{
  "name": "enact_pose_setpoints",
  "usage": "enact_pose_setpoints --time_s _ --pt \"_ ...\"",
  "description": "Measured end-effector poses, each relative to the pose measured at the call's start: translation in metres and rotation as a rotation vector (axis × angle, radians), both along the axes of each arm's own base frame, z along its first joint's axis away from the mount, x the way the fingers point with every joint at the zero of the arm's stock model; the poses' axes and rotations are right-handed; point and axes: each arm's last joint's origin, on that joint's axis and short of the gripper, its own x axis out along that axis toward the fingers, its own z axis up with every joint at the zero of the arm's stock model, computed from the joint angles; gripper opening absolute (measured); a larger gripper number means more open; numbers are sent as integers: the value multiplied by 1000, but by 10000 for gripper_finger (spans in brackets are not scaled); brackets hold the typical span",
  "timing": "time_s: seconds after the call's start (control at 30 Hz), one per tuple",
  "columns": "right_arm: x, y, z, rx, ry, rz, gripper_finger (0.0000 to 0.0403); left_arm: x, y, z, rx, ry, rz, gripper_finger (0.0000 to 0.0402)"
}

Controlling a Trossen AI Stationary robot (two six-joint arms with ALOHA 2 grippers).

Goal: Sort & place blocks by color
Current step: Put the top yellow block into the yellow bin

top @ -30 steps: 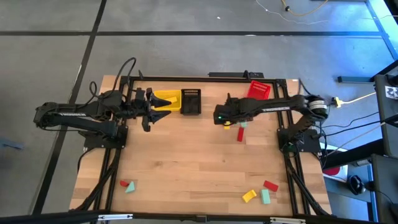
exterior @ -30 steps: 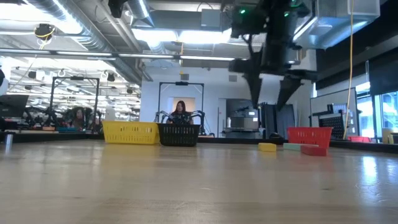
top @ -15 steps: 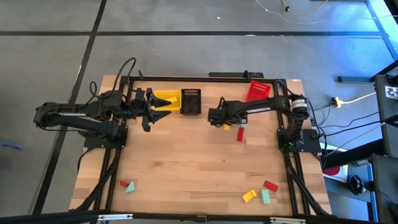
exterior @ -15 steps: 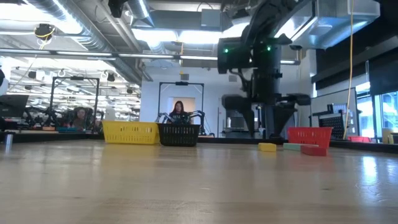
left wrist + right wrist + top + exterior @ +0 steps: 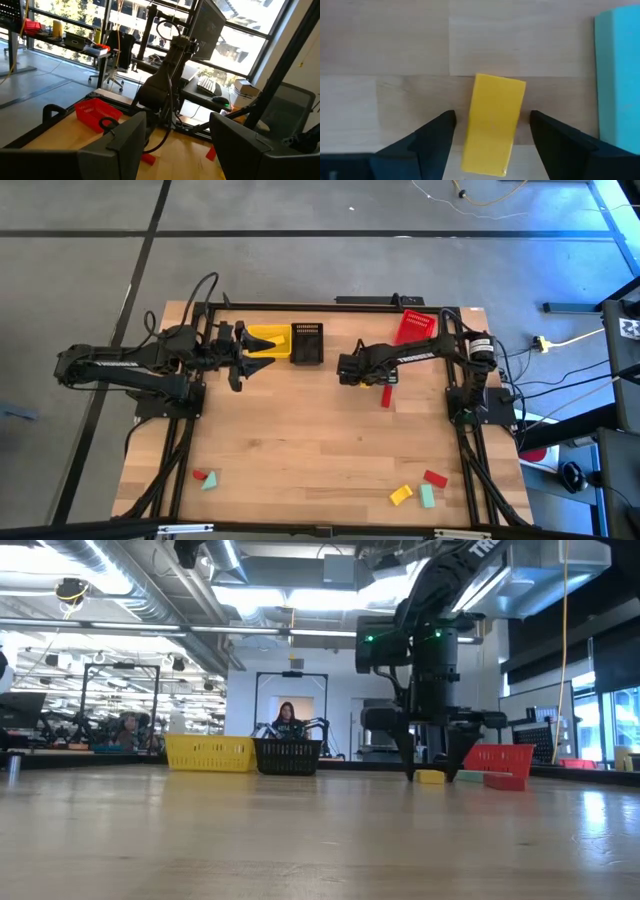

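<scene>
A yellow block (image 5: 494, 125) lies flat on the wooden table. My right gripper (image 5: 492, 131) is open and low over it, one finger on each long side with a small gap to the block. In the low view the fingers (image 5: 432, 768) reach down to the table around the block (image 5: 431, 777). A teal block (image 5: 617, 75) lies close beside it. In the high view my right gripper (image 5: 366, 378) covers the yellow block. A red bar (image 5: 386, 395) lies just near of it. My left gripper (image 5: 250, 356) is open and empty, held by the yellow basket (image 5: 268, 340).
A black basket (image 5: 307, 343) stands beside the yellow one at the far edge, and a red basket (image 5: 418, 326) at the far right. Near the front edge lie a red (image 5: 199, 476) and a teal block (image 5: 210, 483) at left, and yellow (image 5: 401, 495), teal (image 5: 427, 497) and red (image 5: 435, 479) blocks at right.
My right gripper has gone a little toward the table's left edge and come down from well above the table to its surface. It has stayed open, and its fingers now stand on either side of the yellow block.
</scene>
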Motion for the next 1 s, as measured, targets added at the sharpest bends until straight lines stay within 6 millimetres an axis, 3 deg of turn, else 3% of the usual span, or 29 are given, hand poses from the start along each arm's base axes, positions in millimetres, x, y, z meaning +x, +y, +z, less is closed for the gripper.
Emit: enact_pose_setpoints --time_s 0.17,0.37,0.53,0.67,0.83,1.0 --pt "0 0 -1 11 1 13 220 0 0 0 0 0 1 211" --pt "-3 0 2 37 38 175 124 0 1 0 -3 0 26 211" --pt "-20 3 18 100 125 378 125 0 1 0 -6 0 35 211" --pt "-33 5 34 61 61 475 125 0 1 0 -10 -1 37 211" --pt "-50 11 47 -7 -207 513 125 0 1 0 -13 -1 42 211" --pt "-53 14 68 -94 -568 612 125 0 1 0 -14 -1 45 211"
